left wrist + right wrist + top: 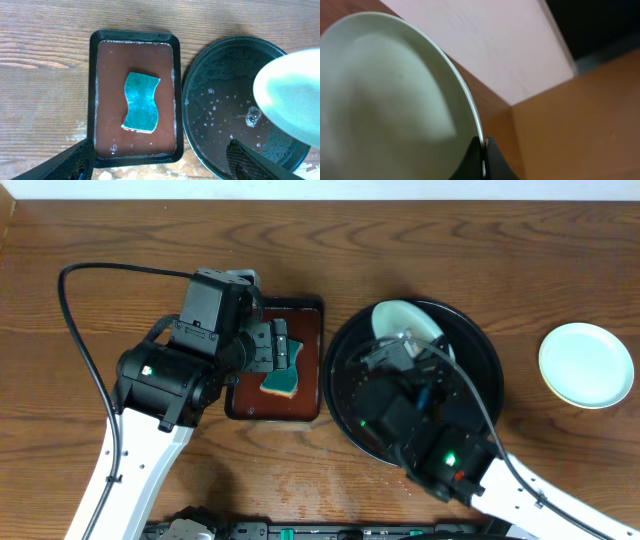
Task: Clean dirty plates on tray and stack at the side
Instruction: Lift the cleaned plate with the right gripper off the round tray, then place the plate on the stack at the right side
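My right gripper is shut on the rim of a white plate and holds it tilted above the far part of the round black tray. This plate also shows in the overhead view and the left wrist view. The tray is wet with droplets. A second pale plate lies flat on the table to the right of the tray. A third plate is not visible. My left gripper is open and empty, above the near end of the brown tray.
A rectangular dark-brown tray holding brownish liquid stands just left of the black tray. A teal sponge lies in its middle and also shows in the overhead view. A black cable loops at the left.
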`<action>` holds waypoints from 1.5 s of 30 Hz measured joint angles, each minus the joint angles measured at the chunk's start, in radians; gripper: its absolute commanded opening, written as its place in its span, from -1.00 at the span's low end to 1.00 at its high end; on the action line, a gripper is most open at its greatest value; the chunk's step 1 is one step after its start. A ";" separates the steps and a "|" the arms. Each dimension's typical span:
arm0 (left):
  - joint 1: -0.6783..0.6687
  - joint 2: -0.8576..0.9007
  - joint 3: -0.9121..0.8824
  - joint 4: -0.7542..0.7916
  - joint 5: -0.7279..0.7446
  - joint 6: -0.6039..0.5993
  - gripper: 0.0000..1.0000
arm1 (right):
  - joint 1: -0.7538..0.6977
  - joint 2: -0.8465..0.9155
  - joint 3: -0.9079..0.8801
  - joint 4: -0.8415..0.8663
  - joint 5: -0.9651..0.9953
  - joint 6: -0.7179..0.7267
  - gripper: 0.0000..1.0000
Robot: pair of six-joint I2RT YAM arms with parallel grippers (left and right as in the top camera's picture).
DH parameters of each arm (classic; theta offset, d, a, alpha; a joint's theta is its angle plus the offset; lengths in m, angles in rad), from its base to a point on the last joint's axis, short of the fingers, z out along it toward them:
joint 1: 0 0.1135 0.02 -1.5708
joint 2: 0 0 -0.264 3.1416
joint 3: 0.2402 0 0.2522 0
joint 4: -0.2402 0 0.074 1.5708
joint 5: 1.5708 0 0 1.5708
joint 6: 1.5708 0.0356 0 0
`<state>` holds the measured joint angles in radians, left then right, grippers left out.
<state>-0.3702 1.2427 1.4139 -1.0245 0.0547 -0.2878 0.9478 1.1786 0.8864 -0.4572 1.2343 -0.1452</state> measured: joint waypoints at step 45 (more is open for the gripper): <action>0.000 0.000 0.000 0.000 0.003 0.000 0.70 | -1.614 0.089 0.015 0.056 -1.653 0.413 -0.10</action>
<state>-0.3702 1.2427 1.4139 -1.0248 0.0578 -0.2878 -0.6659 1.2671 0.9012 -0.4011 -0.4191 0.2676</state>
